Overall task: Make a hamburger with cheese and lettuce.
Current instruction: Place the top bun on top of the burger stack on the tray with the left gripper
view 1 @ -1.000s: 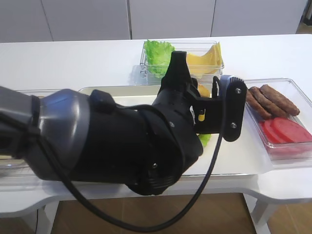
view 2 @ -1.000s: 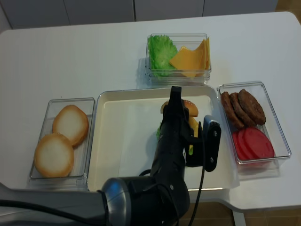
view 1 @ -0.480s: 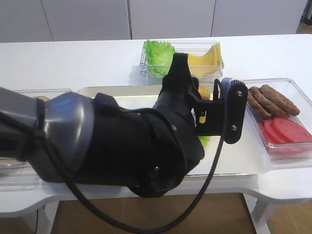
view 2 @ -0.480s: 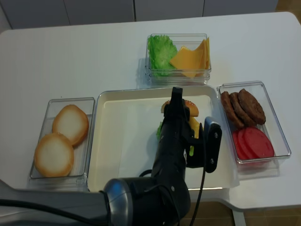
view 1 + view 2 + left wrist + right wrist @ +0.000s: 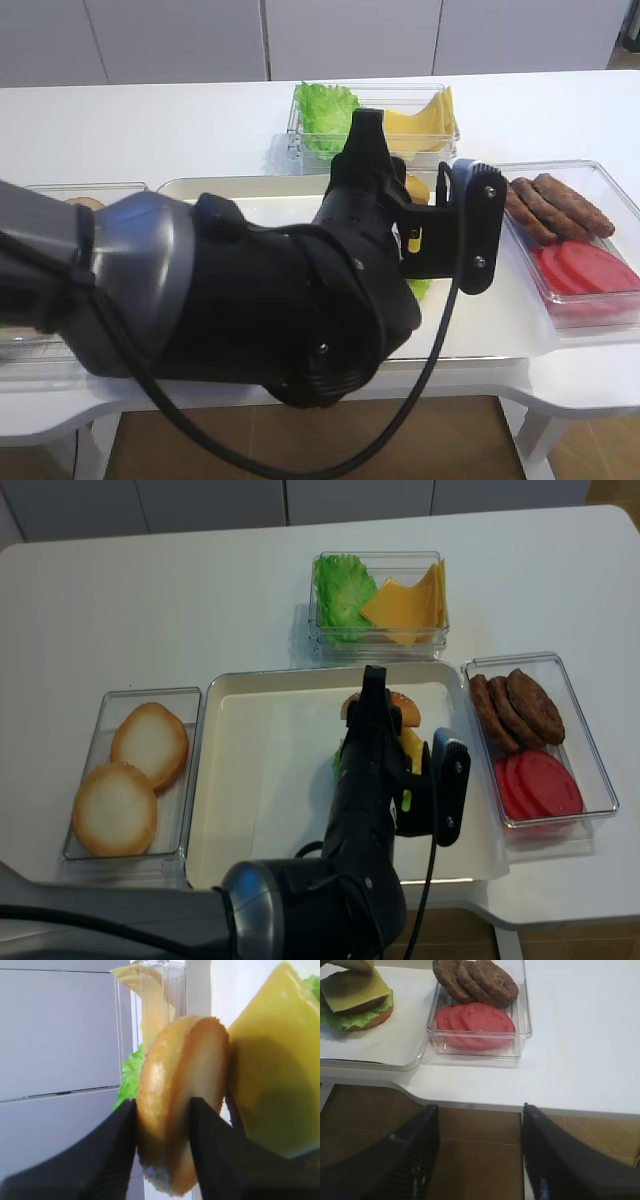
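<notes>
Your left gripper (image 5: 162, 1152) sat low centre in the left wrist view, jaws either side of the top bun (image 5: 180, 1105), which stood on edge against the cheese (image 5: 272, 1095); whether they gripped it or had let go, you could not tell. Your right gripper (image 5: 477, 1155), along the bottom of the right wrist view, had its jaws apart and empty. The hamburger (image 5: 357, 1002) lay upper left there on the tray (image 5: 385, 1045), lettuce (image 5: 350, 1020) frilling beneath. Patties (image 5: 475, 980) and tomato slices (image 5: 475, 1020) filled a bin top centre on the surface (image 5: 585, 1035).
</notes>
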You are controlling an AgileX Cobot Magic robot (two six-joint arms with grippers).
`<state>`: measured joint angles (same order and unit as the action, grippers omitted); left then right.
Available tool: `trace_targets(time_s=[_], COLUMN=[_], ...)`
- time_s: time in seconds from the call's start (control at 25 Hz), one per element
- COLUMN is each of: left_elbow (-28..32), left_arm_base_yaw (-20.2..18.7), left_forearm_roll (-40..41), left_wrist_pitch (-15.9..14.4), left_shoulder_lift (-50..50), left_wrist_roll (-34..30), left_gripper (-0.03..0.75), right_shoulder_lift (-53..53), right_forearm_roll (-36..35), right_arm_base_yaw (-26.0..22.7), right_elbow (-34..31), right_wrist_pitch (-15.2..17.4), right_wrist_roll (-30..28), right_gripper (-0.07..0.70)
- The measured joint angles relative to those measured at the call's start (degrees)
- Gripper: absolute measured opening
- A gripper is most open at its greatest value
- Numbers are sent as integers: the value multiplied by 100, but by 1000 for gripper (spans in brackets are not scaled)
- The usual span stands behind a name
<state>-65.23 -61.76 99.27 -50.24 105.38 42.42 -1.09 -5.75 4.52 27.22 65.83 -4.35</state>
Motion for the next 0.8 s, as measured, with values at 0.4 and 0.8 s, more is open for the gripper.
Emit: trace_targets(time_s=[0.4,0.8], left_elbow=[0,0], left_arm_base_yaw=[0,0], left_forearm_roll=[-15,-15], left_wrist_pitch=[174,186], left_shoulder_lift=[0,0], left_wrist_roll=[135,169], left_gripper=[365,449], right_shoulder_lift=[0,0], right_forearm_roll=[0,0], right_arm_base_yaw=[0,0], right_elbow=[0,0], right_wrist_pitch=[0,0], right_wrist_roll=[-22,-12], right_gripper=[399,399])
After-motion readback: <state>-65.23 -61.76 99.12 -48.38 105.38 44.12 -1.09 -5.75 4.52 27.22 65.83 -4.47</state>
